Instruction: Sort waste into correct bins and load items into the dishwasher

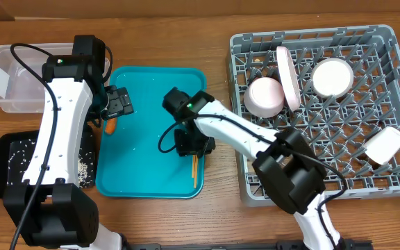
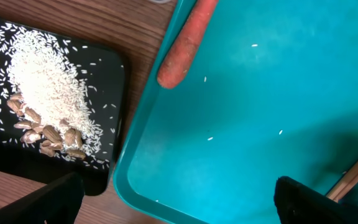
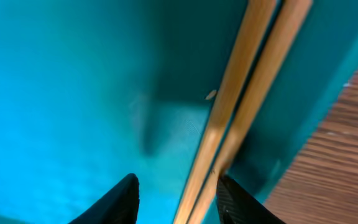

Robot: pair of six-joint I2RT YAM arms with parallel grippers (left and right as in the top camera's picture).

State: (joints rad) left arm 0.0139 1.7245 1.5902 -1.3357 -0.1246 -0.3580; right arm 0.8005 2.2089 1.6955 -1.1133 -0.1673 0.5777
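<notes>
A pair of wooden chopsticks (image 1: 194, 171) lies at the teal tray's (image 1: 144, 160) front right edge. My right gripper (image 1: 192, 146) is down over them. In the right wrist view the chopsticks (image 3: 241, 106) run between its open fingers (image 3: 179, 205), close to the right finger. An orange carrot (image 1: 110, 127) lies on the tray's left rim. My left gripper (image 1: 121, 103) hovers open and empty just behind it. In the left wrist view the carrot (image 2: 182, 46) is ahead of the wide-open fingers (image 2: 185, 205). The black tray (image 2: 104, 68) holds rice and nut pieces (image 2: 42, 127).
The clear tub (image 1: 12, 76) stands at the back left, behind the black tray (image 1: 12, 149). The grey dish rack (image 1: 311, 36) on the right holds white bowls (image 1: 264, 96), a plate (image 1: 288, 76) and a white cup (image 1: 384, 146). A few rice grains dot the teal tray.
</notes>
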